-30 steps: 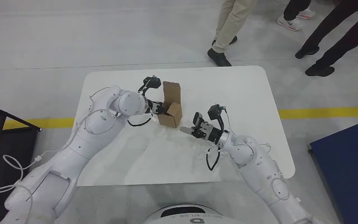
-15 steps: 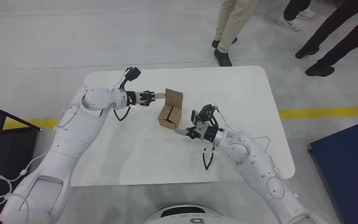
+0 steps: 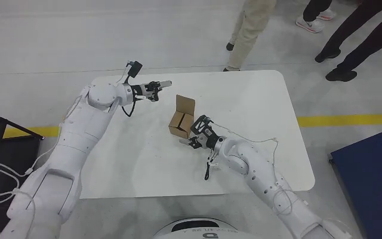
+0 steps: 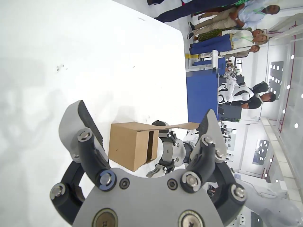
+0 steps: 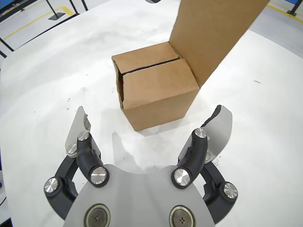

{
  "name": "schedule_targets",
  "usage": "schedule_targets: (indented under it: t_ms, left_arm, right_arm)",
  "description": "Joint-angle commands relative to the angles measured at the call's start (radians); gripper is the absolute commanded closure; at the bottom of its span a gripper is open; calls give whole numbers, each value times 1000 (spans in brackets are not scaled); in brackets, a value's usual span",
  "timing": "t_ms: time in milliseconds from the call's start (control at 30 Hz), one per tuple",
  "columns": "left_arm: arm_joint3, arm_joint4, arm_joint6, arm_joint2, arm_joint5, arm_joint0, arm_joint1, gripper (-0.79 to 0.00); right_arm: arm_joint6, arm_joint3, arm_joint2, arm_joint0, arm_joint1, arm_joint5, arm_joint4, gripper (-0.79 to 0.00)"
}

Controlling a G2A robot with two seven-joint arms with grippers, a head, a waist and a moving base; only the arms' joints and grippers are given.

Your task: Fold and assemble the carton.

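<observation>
On table [image 3: 262, 95]: carton [image 3: 181, 122], flap up; L gripper [image 4: 144, 107], R gripper [image 5: 150, 107] agape, empty; R prob. not touching.

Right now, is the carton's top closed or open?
Partly closed: two flaps lie folded flat over the carton, while one long flap stands upright.

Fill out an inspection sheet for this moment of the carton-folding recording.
Surface: white table, a few dark specks.
Job's things: carton standing on the table, two flaps folded down with a gap between them, one long flap upright.
Clutter: nothing seen.
Grippers: left gripper open, apart from the carton; right gripper open, close to the carton, not touching.
Cables: thin cables looped along both forearms.
Surroundings: grey floor, yellow line, black frame.
</observation>
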Motion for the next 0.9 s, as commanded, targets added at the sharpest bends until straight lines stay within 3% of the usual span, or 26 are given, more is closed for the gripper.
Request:
schedule_targets:
  t_ms: [0, 367, 533, 667, 867]
  left_arm:
    - [54, -27, -14, 34, -19, -38, -23, -785]
    - [265, -140, -50, 162, -201, -139, -140, -785]
    - [327, -206, -138, 193, -258, -148, -183, -785]
    - [398, -238, -204, 192, -313, -165, -198, -785]
    - [463, -281, -270, 161, -375, -174, -194, -785]
  right_arm:
    - [-7, 7, 2, 0, -2, 26, 5, -785]
    - [-33, -14, 28, -40, 3, 46, 2, -785]
    - [-36, -20, 30, -52, 5, 43, -4, -785]
    - [-35, -13, 41, -55, 7, 46, -5, -785]
    - [-53, -20, 99, -86, 19, 61, 6, -785]
